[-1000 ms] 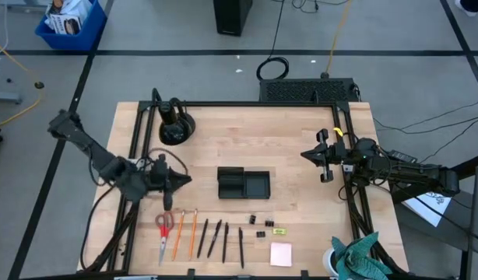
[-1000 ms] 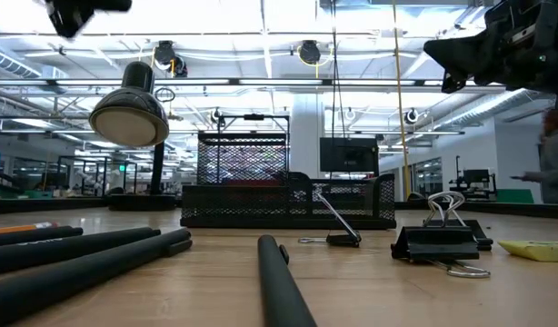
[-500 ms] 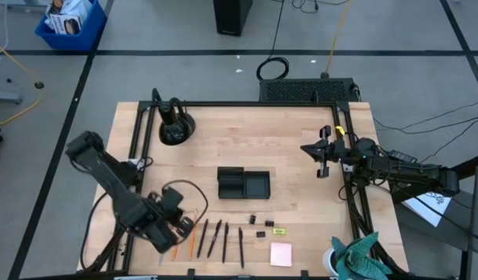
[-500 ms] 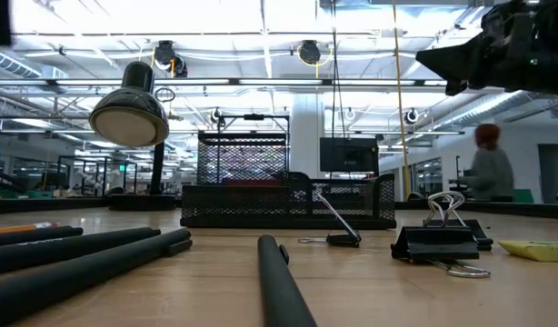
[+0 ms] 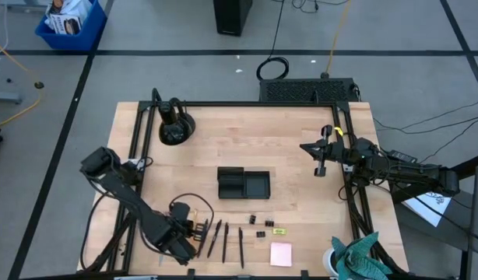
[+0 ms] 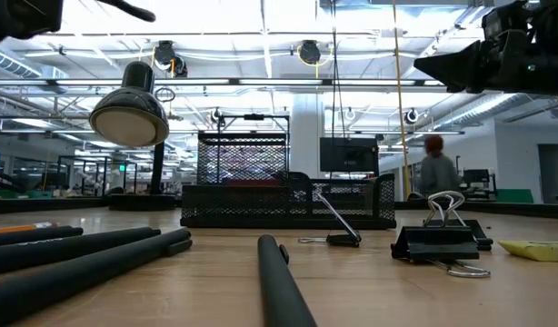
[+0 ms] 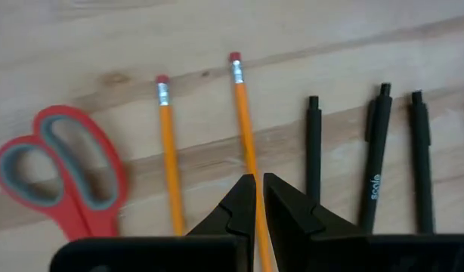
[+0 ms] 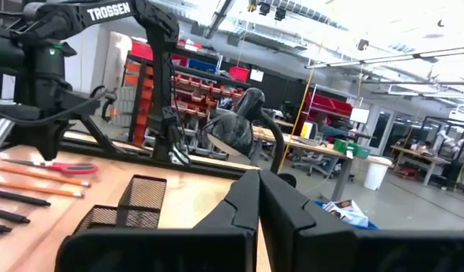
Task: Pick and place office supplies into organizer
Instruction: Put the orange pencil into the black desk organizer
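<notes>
black pens (image 6: 88,259) before organizer (image 6: 288,202)

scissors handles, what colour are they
Red on the outside, grey lining inside the loops of the scissors. Shows best in the left wrist view.

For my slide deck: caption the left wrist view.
Left gripper, nearly shut, over an orange pencil, beside red-handled scissors and black pens.

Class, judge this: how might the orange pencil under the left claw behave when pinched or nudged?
The orange pencil looks thin, straight and stiff, so it probably won't bend. Lying flat on bare wood, it may roll sideways if nudged. The left claw has narrow tips, so it could slip.
</notes>
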You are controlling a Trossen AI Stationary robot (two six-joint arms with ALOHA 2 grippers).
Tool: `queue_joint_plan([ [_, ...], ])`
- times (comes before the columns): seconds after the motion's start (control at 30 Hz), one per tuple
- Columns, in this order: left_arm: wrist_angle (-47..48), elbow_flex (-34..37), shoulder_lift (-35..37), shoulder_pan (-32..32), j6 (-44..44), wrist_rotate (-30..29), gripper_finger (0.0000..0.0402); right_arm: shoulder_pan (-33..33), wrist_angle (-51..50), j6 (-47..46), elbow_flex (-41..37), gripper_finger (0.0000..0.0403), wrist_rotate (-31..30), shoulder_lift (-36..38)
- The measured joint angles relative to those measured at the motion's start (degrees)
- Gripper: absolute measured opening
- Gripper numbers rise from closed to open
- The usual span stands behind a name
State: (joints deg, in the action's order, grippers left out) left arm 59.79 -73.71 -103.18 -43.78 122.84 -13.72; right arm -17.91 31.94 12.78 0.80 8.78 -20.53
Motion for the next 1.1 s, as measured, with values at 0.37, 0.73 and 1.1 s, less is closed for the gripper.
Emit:
queue_joint_plan([
  [0.37,-1.0,0.0,-1.5,4.0,-11.2,-1.8,0.0031,0.0,2.7,-1.0,0.0,0.0004,-0.1,0.0],
  [0.73,-1.1,0.0,-1.5,4.8,-12.3,-2.4,0.0127,0.0,1.8,-3.3,0.0,0.0004,0.0,0.0],
  [1.1,-2.3,0.1,-3.5,5.4,-14.2,-0.9,0.0242,0.0,1.2,-4.8,0.0,0.0004,0.0,0.0],
])
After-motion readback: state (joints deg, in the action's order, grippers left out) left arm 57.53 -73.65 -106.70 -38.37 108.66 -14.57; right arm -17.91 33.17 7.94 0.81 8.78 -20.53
